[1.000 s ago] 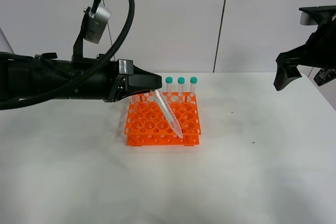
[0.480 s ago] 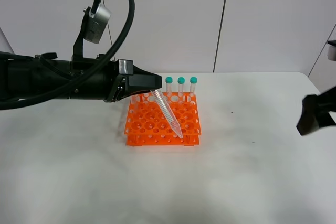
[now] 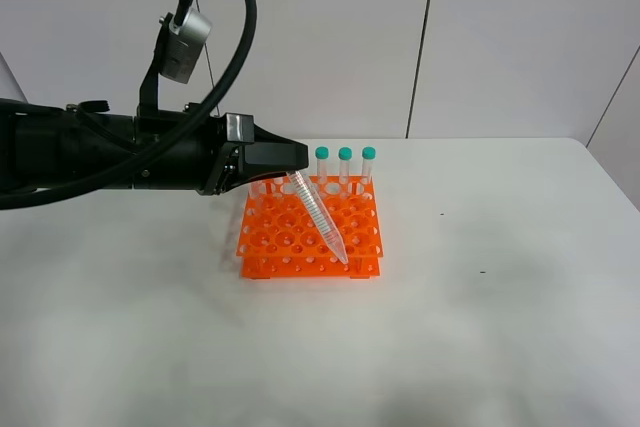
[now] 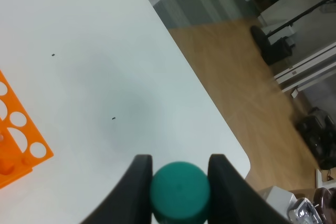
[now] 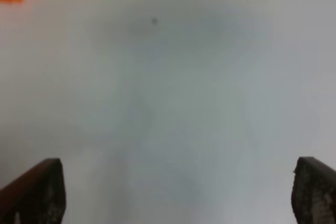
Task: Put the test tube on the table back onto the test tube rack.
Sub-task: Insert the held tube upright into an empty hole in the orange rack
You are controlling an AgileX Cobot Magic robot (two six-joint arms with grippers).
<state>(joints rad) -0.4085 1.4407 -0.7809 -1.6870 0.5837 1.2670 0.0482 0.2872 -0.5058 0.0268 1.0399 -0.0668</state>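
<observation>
Teal-green cap sitting pinched in left gripper, both fingers pressing its sides. Test tube hanging slantwise over orange test tube rack: cap high at gripper, conical tip aiming down toward rack's front right holes. Whether tip is entering a hole, cannot tell. Long axis leaning well off vertical, probably needing righting before lowering. Tube looking clear, slim, faintly graduated. Three capped tubes standing in rear row. Right gripper hovering spread wide over white table, outside high view.

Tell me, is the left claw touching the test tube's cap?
Touching. The left wrist view shows the left claw pressed against both sides of the teal cap.
</observation>
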